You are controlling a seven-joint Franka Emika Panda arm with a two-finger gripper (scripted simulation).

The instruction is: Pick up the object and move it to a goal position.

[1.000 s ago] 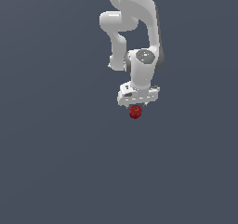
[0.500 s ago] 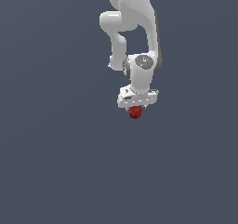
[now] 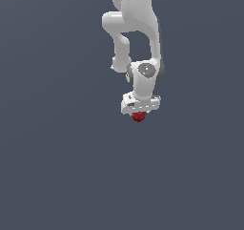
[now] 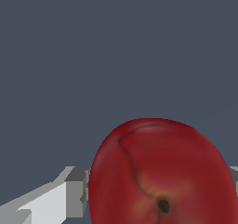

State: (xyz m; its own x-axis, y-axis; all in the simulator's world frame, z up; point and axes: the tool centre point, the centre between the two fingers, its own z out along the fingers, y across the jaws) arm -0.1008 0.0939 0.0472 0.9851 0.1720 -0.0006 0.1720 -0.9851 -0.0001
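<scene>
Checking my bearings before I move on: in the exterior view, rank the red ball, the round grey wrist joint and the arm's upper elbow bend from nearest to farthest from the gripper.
1. Red ball: right at the gripper, between its fingers.
2. Grey wrist joint: just above the gripper.
3. Elbow bend: highest up, toward the exterior view's left.

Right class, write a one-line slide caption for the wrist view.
Close-up of the dark-red apple held between the gripper's grey fingers.
</scene>
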